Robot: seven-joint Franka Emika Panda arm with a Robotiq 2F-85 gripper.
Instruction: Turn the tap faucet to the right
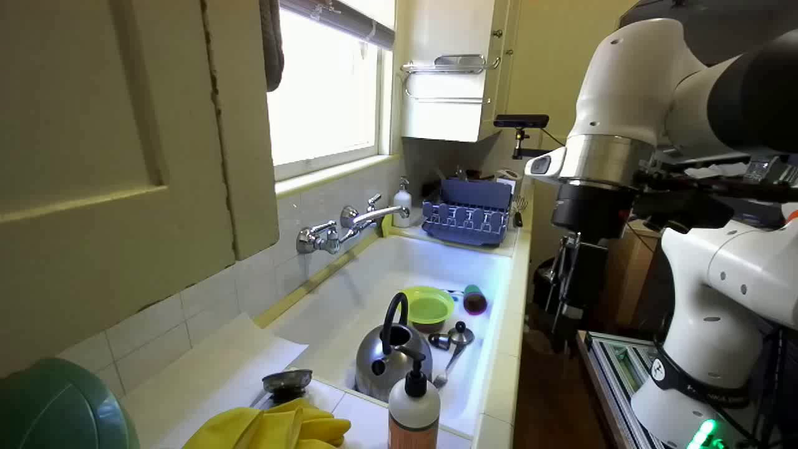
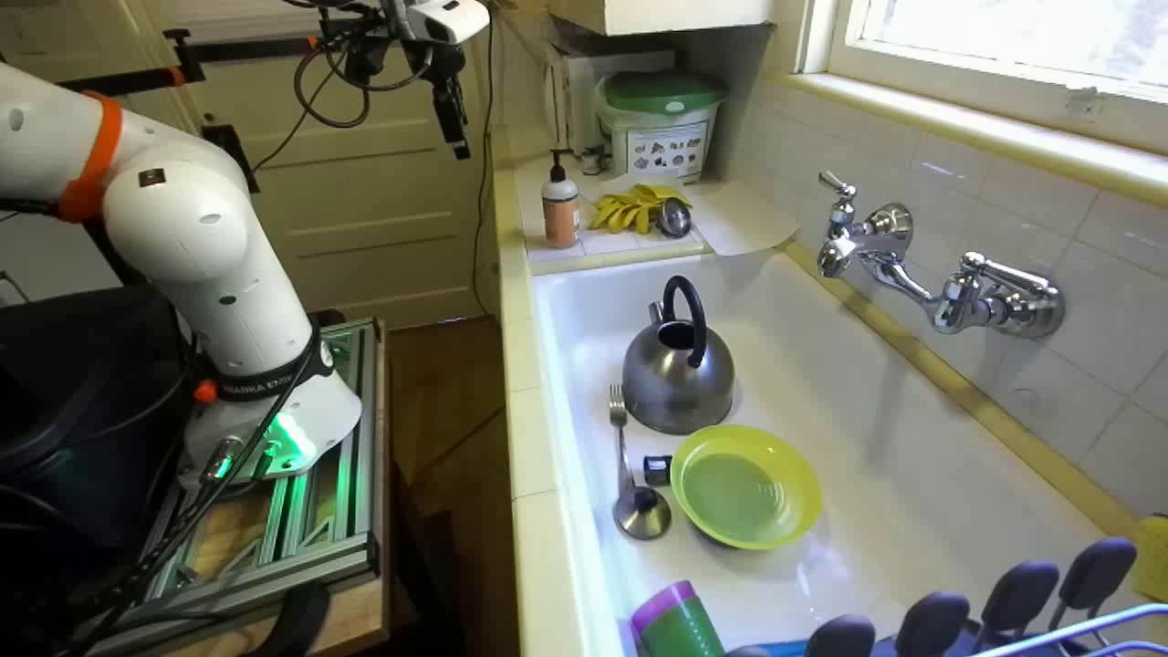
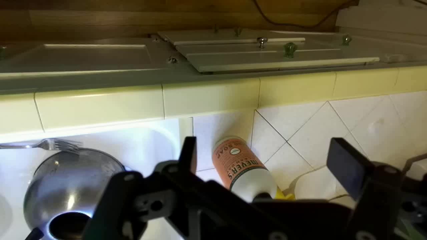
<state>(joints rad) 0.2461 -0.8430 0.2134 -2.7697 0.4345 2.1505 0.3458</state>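
The claw (image 3: pixel 267 158) hangs out on the near side, its fingers (image 3: pixel 345 166) spread wide and holding nothing; the soap bottle (image 3: pixel 238 160) only shows past the gap, untouched. As I face the wall (image 2: pixel 1022 196), that bottle stands on the counter (image 3: pixel 300 128) at the left, and the kettle (image 2: pixel 678 388) sits in the left part of the sink (image 2: pixel 849 374), its black handle (image 2: pixel 700 328) looping up. Should the claw cross too low, I'd expect it to tip the bottle or hook that loop.

The tap faucet (image 1: pixel 351 218) is on the far side, fixed to the wall and well apart from the fingers, its spout (image 1: pixel 383 214) reaching out above the sink. With the fingers pointing downward, a poor angle could jam them against the wall or catch a lever handle (image 2: pixel 1008 274), which might start the water instead of swinging the spout. That chrome looks slick, so a push near one edge could slide off. How far right the spout can go, I can't tell.
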